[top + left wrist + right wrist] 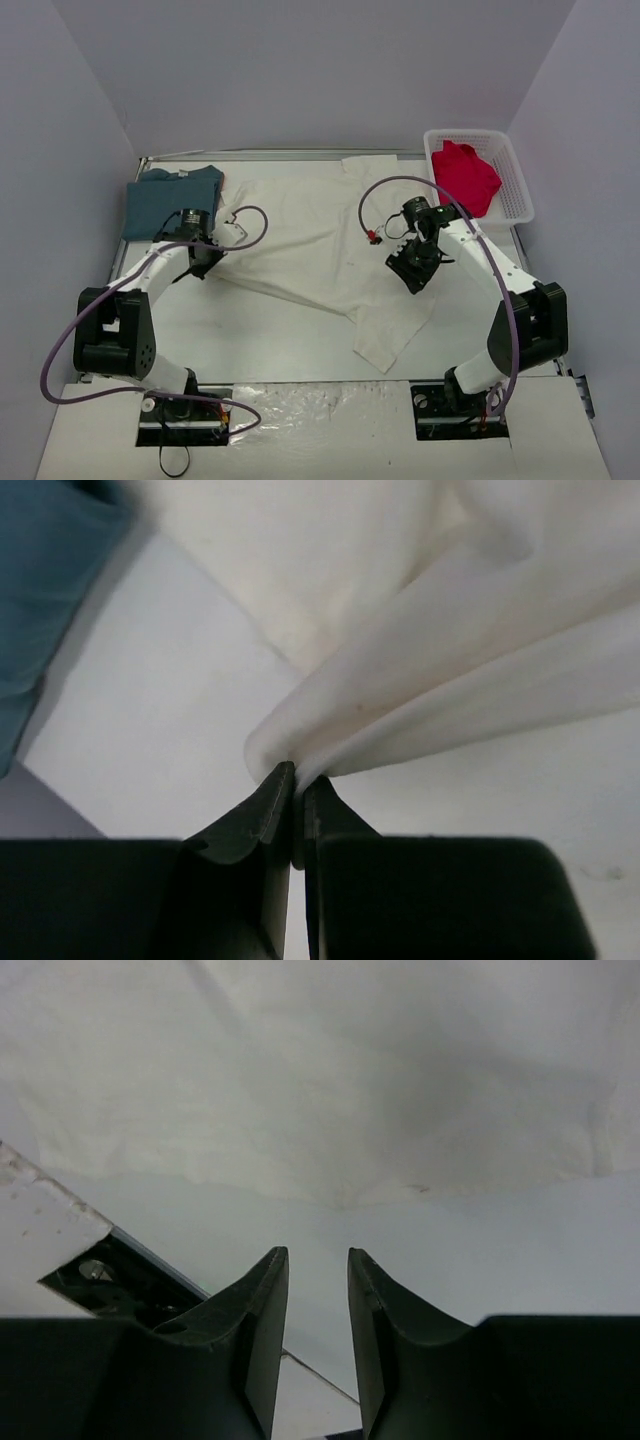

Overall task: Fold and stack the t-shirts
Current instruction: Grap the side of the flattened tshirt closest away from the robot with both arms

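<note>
The cream-white t-shirt (310, 240) is spread across the table (260, 340), long axis running far left to near right; the teal-blue t-shirt (165, 205) is laid at the far left corner, the red t-shirt (465, 178) in the basket (515, 190). The cream shirt's left edge is pinched in the closed left gripper (298, 780); the right gripper (318, 1260) is held narrowly parted and empty, cloth edge just ahead. No writing can be read.

1 cream-white t-shirt (320, 240), 1 teal-blue t-shirt (165, 200), 1 red t-shirt (465, 175), 1 basket (517, 185), 2 arms (150, 268) (490, 255)

White arms (490, 255), purple cables (400, 180); black left tool (301, 775), right tool (316, 1252)
</note>
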{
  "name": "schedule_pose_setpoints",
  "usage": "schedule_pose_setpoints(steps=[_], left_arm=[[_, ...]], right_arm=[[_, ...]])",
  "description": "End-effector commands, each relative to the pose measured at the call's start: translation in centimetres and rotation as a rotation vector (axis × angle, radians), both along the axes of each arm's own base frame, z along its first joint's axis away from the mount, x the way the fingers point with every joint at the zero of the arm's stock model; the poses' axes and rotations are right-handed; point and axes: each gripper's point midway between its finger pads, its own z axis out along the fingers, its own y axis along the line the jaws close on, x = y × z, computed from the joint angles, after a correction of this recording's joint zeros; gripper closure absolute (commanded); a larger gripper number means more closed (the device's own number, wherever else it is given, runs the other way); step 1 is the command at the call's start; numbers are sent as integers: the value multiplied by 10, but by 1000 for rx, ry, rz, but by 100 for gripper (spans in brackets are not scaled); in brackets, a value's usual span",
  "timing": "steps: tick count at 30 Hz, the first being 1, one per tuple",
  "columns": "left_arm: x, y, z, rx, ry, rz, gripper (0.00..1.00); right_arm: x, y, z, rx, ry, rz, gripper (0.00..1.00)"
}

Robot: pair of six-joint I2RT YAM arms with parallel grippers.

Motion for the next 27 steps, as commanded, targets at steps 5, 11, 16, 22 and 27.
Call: schedule_pose_setpoints(steps=[5, 11, 16, 22, 27], left_arm=[[52, 23, 33, 36, -151, 230, 98], [55, 17, 28, 11, -118, 241, 98], [52, 23, 31, 30, -148, 251, 98], [50, 23, 33, 30, -152, 248, 98], [48, 24, 39, 31, -176, 242, 98]], right_arm=[[-63, 2, -13, -60, 244, 216, 73], [-66, 4, -38, -94, 274, 264, 73], [-60, 8, -73, -125, 308, 266, 82], [-48, 7, -109, -170, 332, 233, 91], [-45, -10, -123, -220, 360, 194, 93]])
